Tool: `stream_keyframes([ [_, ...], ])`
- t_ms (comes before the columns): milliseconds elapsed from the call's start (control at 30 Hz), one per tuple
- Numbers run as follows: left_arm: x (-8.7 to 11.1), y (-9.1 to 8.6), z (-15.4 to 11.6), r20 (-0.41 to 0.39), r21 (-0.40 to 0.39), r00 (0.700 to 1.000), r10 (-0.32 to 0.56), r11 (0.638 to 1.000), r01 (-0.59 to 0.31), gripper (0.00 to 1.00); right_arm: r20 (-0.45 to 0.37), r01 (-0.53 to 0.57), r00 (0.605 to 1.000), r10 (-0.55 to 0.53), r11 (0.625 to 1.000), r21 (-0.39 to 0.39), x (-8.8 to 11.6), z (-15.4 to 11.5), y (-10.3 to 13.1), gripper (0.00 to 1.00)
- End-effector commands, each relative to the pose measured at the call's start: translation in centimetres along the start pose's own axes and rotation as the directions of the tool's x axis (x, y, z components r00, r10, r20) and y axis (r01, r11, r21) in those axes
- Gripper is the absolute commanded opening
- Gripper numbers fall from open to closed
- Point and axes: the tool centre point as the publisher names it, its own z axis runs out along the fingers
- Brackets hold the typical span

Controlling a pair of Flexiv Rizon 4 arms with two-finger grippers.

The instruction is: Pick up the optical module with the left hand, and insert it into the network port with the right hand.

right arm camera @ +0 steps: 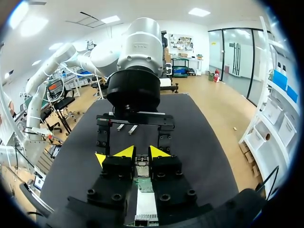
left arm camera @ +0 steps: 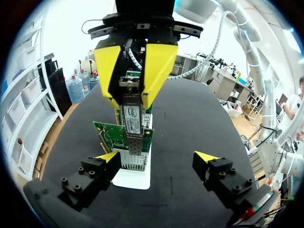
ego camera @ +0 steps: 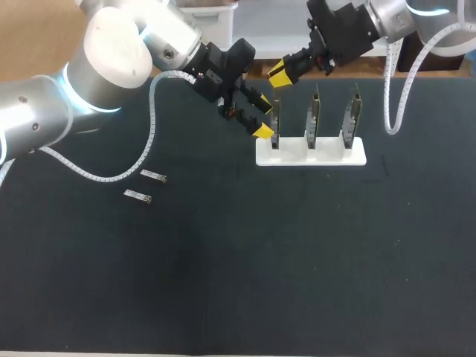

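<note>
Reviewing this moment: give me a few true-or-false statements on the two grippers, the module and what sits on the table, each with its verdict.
1. The right gripper is shut on the optical module. True.
2. The left gripper is clamped on a module too. False: its fingers stand open with nothing between them.
3. Three cards stand upright in the white holder. True.
4. No other modules are lying about. False: two spare modules lie flat on the table, off to the left of the holder and apart from it.
</note>
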Motion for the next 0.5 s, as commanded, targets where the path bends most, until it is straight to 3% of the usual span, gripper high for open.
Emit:
stream_keyframes([
  [33,-0.1,0.1,0.0,-0.005,0.002,1.0,-0.003,1.0,0.003,1.0,-0.001,0.0,1.0,0.0,1.0,0.001,0.09,0.06,0.09,0.0],
  [500,-0.1,0.1,0.0,-0.005,0.002,1.0,-0.003,1.0,0.003,1.0,-0.002,-0.011,1.0,0.011,1.0,0.002,0.31,0.16,0.01,0.0],
])
